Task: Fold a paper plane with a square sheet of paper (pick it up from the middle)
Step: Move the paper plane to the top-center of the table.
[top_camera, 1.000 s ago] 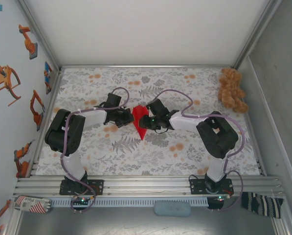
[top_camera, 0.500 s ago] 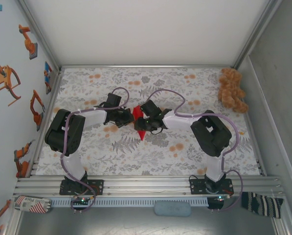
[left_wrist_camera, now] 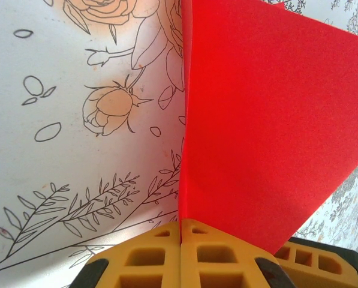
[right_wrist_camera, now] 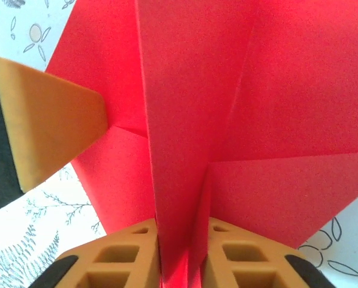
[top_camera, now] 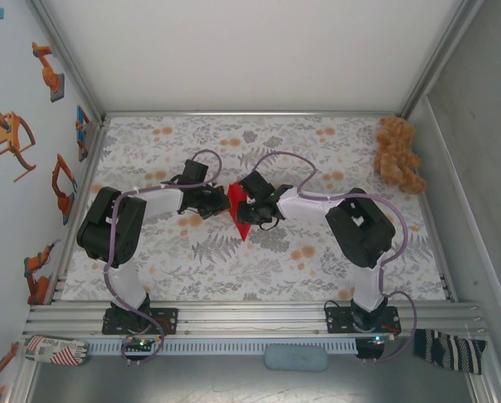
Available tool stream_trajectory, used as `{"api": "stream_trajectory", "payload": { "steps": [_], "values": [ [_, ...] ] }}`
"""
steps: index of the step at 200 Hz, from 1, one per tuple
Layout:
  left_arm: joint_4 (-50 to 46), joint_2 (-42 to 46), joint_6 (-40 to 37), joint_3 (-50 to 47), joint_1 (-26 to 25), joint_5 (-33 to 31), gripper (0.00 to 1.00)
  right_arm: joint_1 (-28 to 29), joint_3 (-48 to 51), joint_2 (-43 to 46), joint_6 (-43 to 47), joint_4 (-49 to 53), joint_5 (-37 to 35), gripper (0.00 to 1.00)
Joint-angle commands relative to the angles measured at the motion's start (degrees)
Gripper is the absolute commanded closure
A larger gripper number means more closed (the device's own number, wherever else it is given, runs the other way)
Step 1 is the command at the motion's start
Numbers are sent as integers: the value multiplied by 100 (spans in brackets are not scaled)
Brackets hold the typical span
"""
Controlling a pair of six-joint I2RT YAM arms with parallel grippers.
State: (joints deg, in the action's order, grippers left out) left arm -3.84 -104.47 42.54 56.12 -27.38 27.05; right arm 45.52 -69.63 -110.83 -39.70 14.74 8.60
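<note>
Left gripper (left_wrist_camera: 180,227) pinched tight on the paper plane (top_camera: 237,211) and right gripper still closing on it, well left of the teddy bear (top_camera: 399,155); uneven pulling between them may tear it or skew the fold.

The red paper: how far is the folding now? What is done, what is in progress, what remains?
Done: the red paper already has a pointed, kite-like outline, with several creases in the right wrist view. In hand: the left gripper pinches it and the right gripper is still closing on it. Left: probably the last folds and setting it down.
</note>
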Motion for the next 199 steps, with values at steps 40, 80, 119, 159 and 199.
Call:
{"api": "stream_trajectory", "payload": {
  "steps": [40, 80, 119, 159, 199],
  "values": [
    [-12, 39, -125, 13, 10, 90, 98, 45, -252, -210, 11, 226, -164, 82],
    [-31, 39, -132, 7, 14, 81, 96, 62, -306, -280, 5, 292, -214, 80],
    [-114, 163, -132, 21, 29, 0, 91, 59, -374, -299, 6, 362, -280, 82],
    [-363, 845, -141, -139, 235, -428, 76, 46, -547, -169, 206, 767, -864, 90],
    [-942, 1707, -276, -342, 600, -1111, 56, -160, -1029, -180, 644, 1331, -1605, 94]
  ]
}}
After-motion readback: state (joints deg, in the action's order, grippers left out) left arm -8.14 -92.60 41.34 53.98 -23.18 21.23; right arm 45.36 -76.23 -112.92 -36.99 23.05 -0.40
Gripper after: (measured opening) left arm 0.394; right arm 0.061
